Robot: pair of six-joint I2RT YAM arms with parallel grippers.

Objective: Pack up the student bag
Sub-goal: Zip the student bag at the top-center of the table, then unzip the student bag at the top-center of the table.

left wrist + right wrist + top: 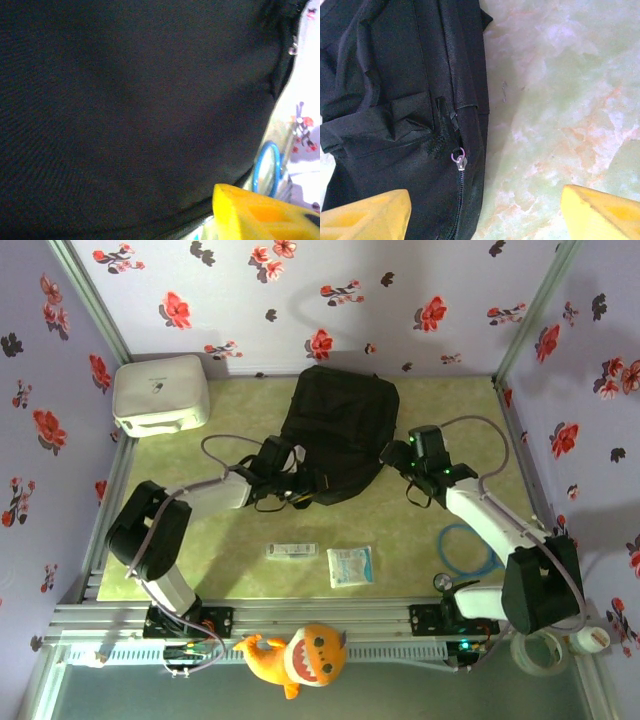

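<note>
The student bag (335, 435), a black soft backpack, lies at the back middle of the table. My left gripper (300, 487) presses against its near left edge. In the left wrist view the black fabric (135, 110) covers almost everything; one yellow finger (260, 215) shows far out at the lower right and the other is hidden behind the cloth. My right gripper (402, 456) hovers at the bag's right side, open, with its yellow fingers (365, 215) spread wide. Between them lie the bag's edge and a metal zipper pull (459, 161).
A white rounded box (160, 392) stands at the back left. A small white packet (292, 551) and a pale blue packet (350, 565) lie near the front. A blue ring (465, 550) lies by the right arm. An orange plush toy (300, 655) sits off the front rail.
</note>
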